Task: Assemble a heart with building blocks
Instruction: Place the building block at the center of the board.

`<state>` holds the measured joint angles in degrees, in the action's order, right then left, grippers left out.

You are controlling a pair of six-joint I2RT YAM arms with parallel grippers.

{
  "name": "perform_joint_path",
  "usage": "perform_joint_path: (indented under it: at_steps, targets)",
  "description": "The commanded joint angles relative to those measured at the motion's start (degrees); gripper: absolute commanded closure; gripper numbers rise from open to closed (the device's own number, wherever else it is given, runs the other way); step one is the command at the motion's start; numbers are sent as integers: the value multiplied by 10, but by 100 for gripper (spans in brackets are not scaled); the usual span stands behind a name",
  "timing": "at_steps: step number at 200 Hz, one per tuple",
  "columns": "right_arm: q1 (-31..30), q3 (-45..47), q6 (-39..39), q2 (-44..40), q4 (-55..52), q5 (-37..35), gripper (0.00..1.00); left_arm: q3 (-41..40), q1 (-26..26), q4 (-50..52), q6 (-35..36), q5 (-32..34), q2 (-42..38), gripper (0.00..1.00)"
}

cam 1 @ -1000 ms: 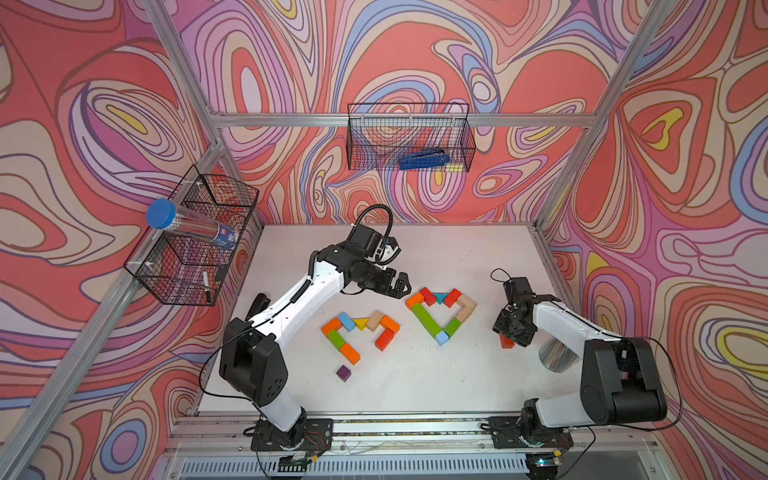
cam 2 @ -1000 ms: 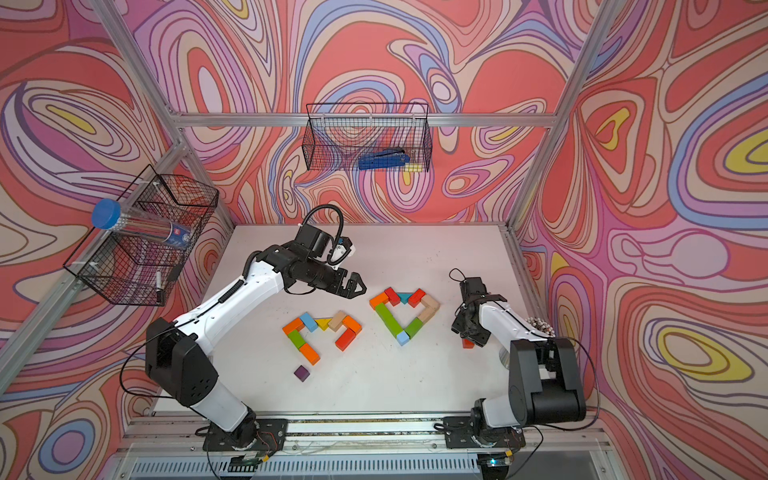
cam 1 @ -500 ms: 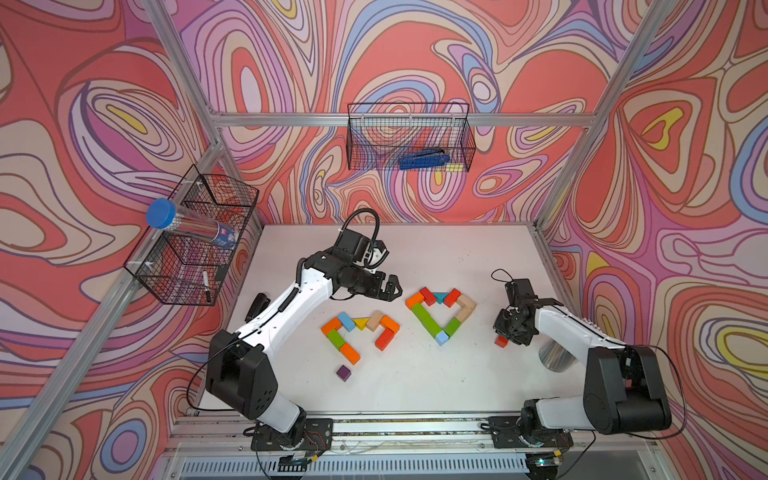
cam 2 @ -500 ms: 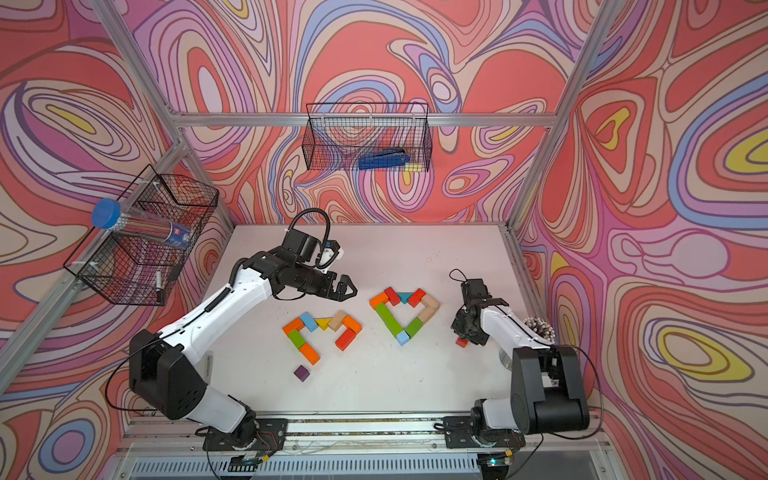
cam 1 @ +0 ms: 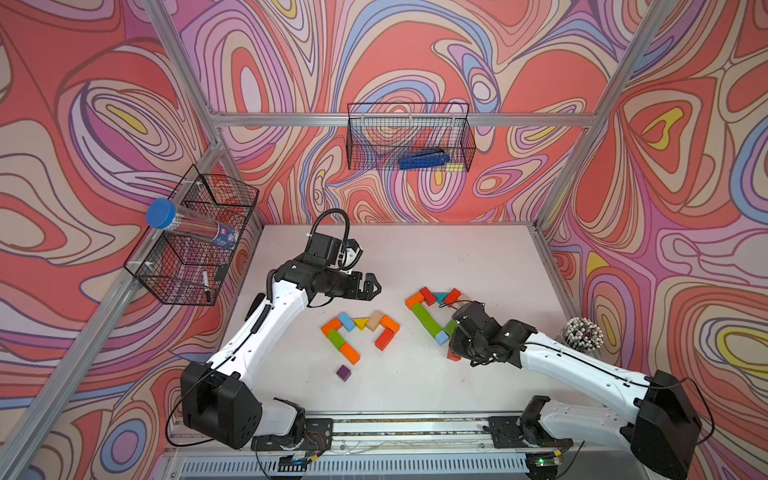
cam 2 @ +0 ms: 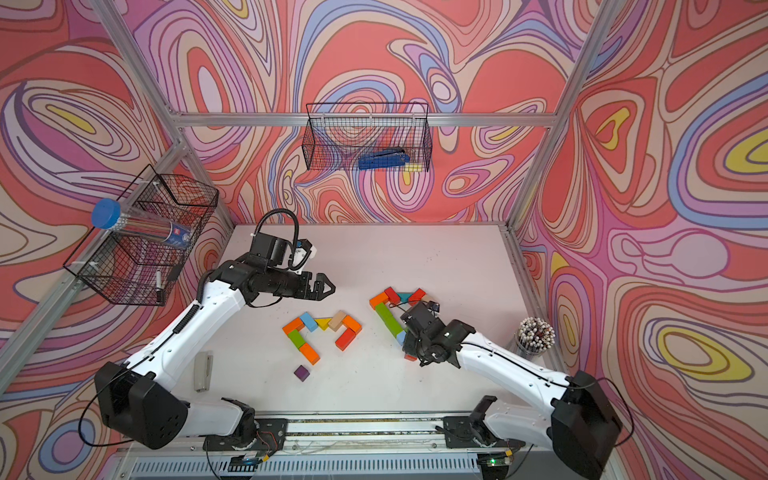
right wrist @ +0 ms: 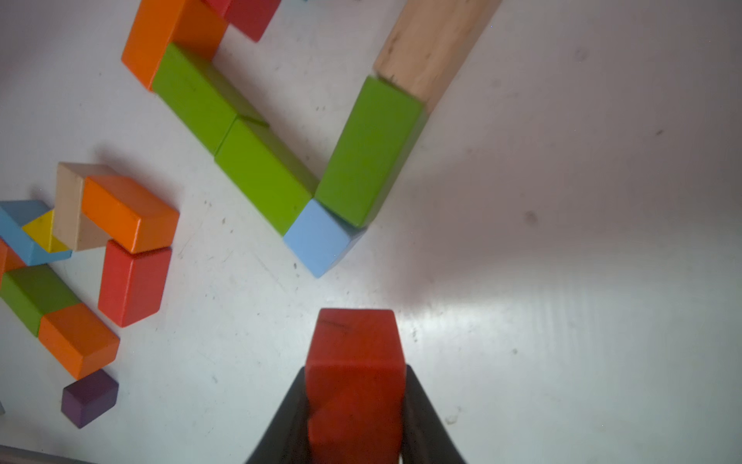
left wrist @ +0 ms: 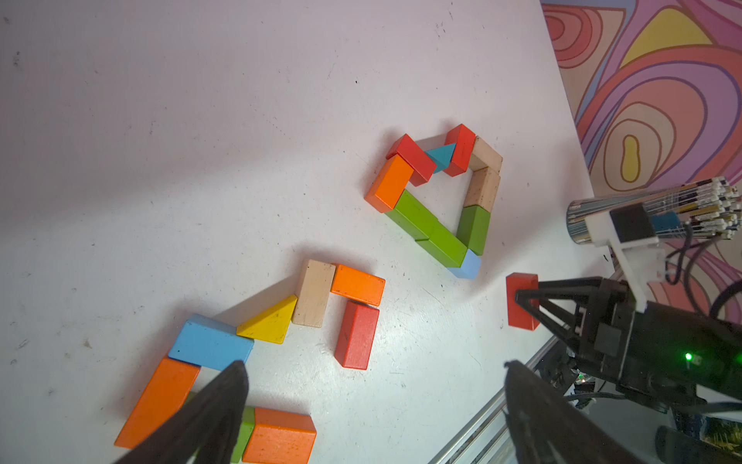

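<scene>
Building blocks [cam 1: 376, 321]: painted and plain wooden pieces on or above the white surface [cam 1: 436, 257], in two groups with two strays.

- Closed heart outline [left wrist: 431, 233]: orange, red, teal, plain-wood and green pieces set end to end. A light blue cube [right wrist: 319, 237] forms the tip. It lies on the right arm's side.
- Open outline [cam 1: 336, 338]: orange, light blue, yellow, plain-wood, red and green pieces beside the heart, its lower end not joined.
- Purple cube [cam 1: 344, 372]: alone, near the open outline's lower end.
- Red block [right wrist: 355, 341]: near the light blue tip but apart from it, clamped between the two fingers of the right claw [right wrist: 355, 401]. It is held clear of the surface.
- Left claw [cam 1: 372, 287]: jaws spread wide and holding nothing, above the surface behind the open outline.
- Grey stapler [cam 2: 203, 371]: lying by the left arm.
- Cup of pencils [cam 1: 582, 334]: at the right edge.
</scene>
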<state>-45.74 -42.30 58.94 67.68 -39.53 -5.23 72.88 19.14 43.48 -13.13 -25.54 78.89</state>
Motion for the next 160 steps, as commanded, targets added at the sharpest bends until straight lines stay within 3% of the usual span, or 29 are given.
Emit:
perform_joint_path:
  at_steps: [1,36,70,109,160]
  targets:
    - [-87,-38,114,51,39,-42,83,-16,-5,6,2,5,-13,1]
    - [-176,-125,140,202,87,-50,84,-24,-9,-4,2,3,-21,1]
    - [-207,-199,132,314,112,-28,84,-32,-13,-12,1,-4,-29,1]
    - [-215,-251,134,384,100,-23,80,-39,-14,-19,-3,-13,-33,1]
    - [-218,-263,128,392,113,-14,46,-41,-17,-22,-5,-20,-39,1]
